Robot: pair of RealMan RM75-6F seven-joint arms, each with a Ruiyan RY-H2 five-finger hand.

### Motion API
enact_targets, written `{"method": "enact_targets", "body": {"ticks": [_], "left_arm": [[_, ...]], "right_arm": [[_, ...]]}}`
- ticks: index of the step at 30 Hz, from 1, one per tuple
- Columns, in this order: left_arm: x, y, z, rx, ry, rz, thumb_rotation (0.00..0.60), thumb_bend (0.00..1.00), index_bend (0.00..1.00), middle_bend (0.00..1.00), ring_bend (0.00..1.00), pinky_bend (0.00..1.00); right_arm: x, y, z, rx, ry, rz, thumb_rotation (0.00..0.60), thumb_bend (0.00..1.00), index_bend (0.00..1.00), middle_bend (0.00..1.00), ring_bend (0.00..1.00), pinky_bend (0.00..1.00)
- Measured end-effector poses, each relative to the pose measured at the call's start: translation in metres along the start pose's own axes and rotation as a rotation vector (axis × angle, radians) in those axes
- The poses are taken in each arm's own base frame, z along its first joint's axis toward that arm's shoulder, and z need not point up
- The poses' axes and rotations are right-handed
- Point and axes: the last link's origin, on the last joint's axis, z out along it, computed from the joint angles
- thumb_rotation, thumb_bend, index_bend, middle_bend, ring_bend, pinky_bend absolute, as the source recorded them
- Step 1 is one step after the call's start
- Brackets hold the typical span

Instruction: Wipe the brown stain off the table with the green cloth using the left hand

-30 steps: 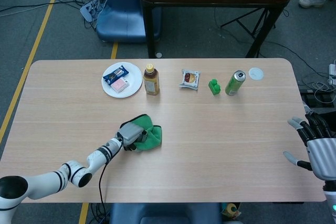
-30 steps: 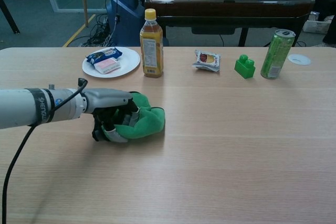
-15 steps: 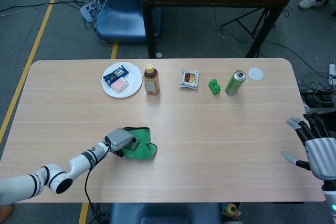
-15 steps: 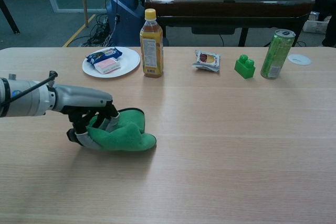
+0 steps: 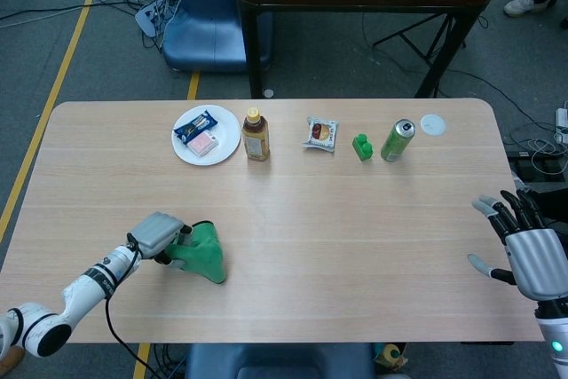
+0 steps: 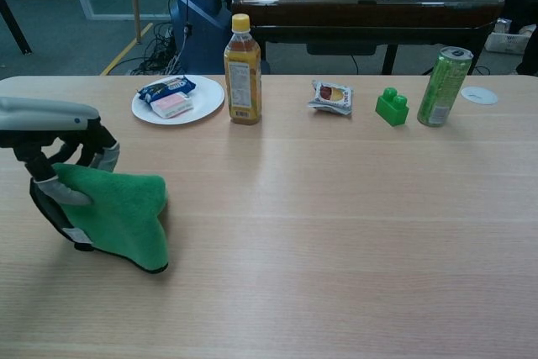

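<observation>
My left hand [image 5: 158,235] [image 6: 59,150] grips the green cloth [image 5: 201,253] [image 6: 122,216] near the table's front left. The cloth hangs from the fingers, and its lower edge trails on or just over the wood. No brown stain shows on the table [image 5: 355,219] in either view. My right hand [image 5: 524,250] hovers by the table's right edge with fingers spread and nothing in it; the chest view does not show it.
Along the far side stand a white plate [image 5: 190,150] [image 6: 202,102] with snack packs, a tea bottle [image 5: 256,135] [image 6: 241,60], a wrapped snack [image 5: 321,133] [image 6: 331,96], a green block [image 5: 362,146] [image 6: 392,107], a green can [image 5: 398,140] [image 6: 444,87] and a white lid [image 5: 432,124] [image 6: 478,95].
My left hand has pulled back toward the front left with the cloth, lifting it from a bunched heap on the table so it hangs. The right hand has barely shifted.
</observation>
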Motion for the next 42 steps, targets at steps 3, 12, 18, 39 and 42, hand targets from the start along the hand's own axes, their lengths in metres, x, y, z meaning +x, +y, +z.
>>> {"method": "enact_targets", "body": {"ticks": [3, 12, 18, 39, 42], "left_arm": [[-0.003, -0.001, -0.007, 0.003, -0.01, 0.013, 0.6, 0.22, 0.56, 0.59, 0.54, 0.65], [-0.01, -0.006, -0.008, 0.039, -0.055, 0.045, 0.6, 0.21, 0.01, 0.05, 0.11, 0.4], [-0.005, 0.002, -0.007, 0.026, -0.016, -0.004, 0.6, 0.2, 0.0, 0.0, 0.0, 0.2], [0.014, -0.018, -0.044, 0.112, 0.318, -0.096, 0.6, 0.2, 0.0, 0.0, 0.0, 0.19], [0.009, -0.027, -0.058, 0.172, 0.363, -0.091, 0.6, 0.2, 0.0, 0.0, 0.0, 0.19]], "right_arm": [[0.0, -0.001, 0.0, 0.002, 0.0, 0.0, 0.6, 0.22, 0.21, 0.22, 0.1, 0.03], [0.002, 0.001, -0.002, -0.006, 0.003, -0.003, 0.6, 0.22, 0.21, 0.22, 0.1, 0.03], [0.002, 0.001, -0.003, -0.007, 0.003, -0.002, 0.6, 0.22, 0.21, 0.22, 0.1, 0.03], [-0.002, 0.014, -0.004, -0.036, -0.027, 0.008, 0.6, 0.22, 0.21, 0.22, 0.1, 0.03], [-0.004, 0.016, -0.003, -0.028, -0.039, 0.009, 0.6, 0.22, 0.21, 0.22, 0.1, 0.03]]}}
